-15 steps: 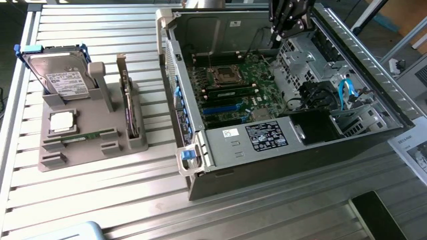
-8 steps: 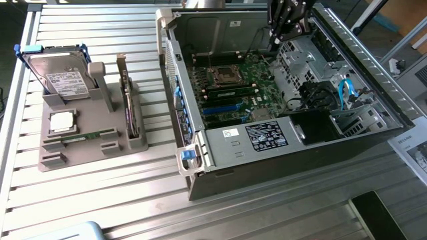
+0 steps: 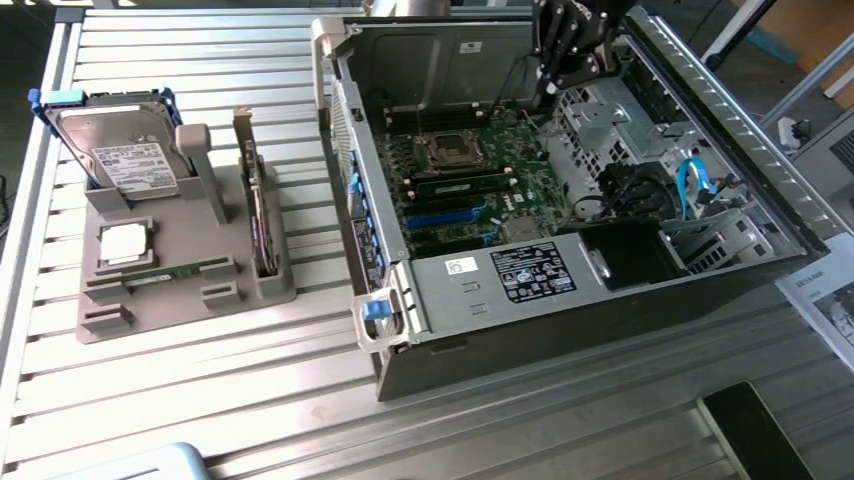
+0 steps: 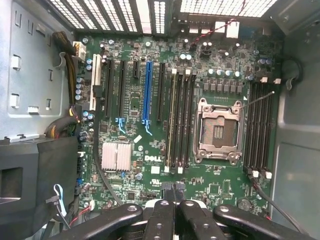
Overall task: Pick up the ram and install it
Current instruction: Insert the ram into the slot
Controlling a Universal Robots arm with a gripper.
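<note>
I'm looking at a ribbed metal table (image 3: pixel 200 400) with two containers on it. Towards the exterior view's left sits a grey plastic parts holder (image 3: pixel 107 320). It holds a silver hard drive in a blue-handled caddy (image 3: pixel 127 150) standing at its far end, and a tall expansion card with a metal bracket (image 3: pixel 254 200) upright along its side. A square silver processor chip (image 3: pixel 123 245) lies flat in it. The ram (image 3: pixel 180 270), a thin green circuit-board stick, rests in a groove just beside that chip.

Towards the exterior view's right lies an open grey computer case (image 3: pixel 534 350) with its green motherboard (image 4: pixel 150 175) exposed. On the board I see an empty metal-framed processor socket (image 4: pixel 219 131) and, next to it, a bank of long black memory slots (image 4: pixel 181 120). In the exterior view a second green stick (image 3: pixel 461 186) appears to be seated there, though I can't confirm it from the wrist view.

The black gripper (image 3: pixel 577 60) reaches into the case at its far end, well apart from the holder, with its wrist camera facing the board squarely. Its claw (image 4: pixel 175 200) is fully closed, with the fingertips (image 4: pixel 162 210) pressed together, and I see nothing held.
</note>
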